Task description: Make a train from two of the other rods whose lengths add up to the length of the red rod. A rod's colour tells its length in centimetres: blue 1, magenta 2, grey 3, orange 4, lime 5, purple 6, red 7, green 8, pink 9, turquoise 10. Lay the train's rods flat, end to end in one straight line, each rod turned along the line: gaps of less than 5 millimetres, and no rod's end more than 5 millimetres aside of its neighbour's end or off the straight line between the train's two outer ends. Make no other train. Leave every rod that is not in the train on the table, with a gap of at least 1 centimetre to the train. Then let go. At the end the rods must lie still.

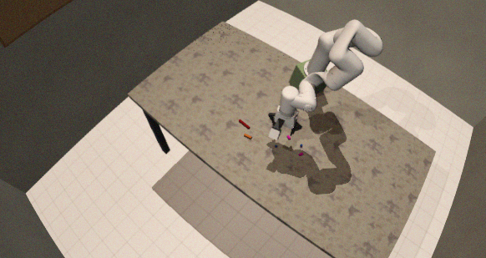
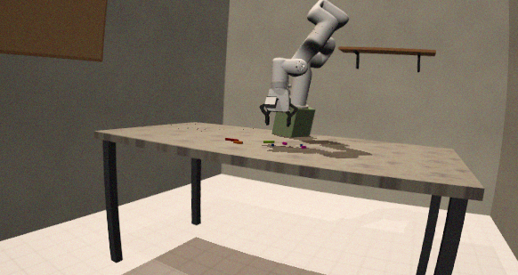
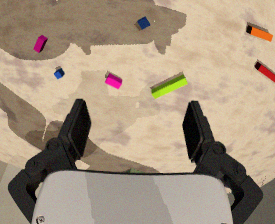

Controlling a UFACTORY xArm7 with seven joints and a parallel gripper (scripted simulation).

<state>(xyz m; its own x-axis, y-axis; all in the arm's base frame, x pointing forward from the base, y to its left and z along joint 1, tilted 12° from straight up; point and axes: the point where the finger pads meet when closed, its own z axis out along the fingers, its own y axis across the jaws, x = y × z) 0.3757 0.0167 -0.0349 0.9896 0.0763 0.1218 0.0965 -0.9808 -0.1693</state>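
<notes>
Top view first: my arm's wrist covers the lime rod, so from here I only see the red rod [image 1: 244, 123], the orange rod [image 1: 248, 136] just beside it, one magenta rod [image 1: 288, 137] by the claw [image 1: 285, 128], and another magenta rod [image 1: 301, 154] in the shadow. The two blue rods are mere specks. All lie well away from the surface [image 1: 209, 68] edges.

Exterior view: the claw [image 2: 279, 115] hangs above the rods, and the lime rod [image 2: 268, 141] shows as a thin streak.

Wrist view: the claw [image 3: 140, 131] is released and holds nothing (fingers spread wide). The lime rod [image 3: 169, 86] lies flat, slightly slanted, ahead between the fingers; a blue rod [image 3: 142, 23] lies beyond.
</notes>
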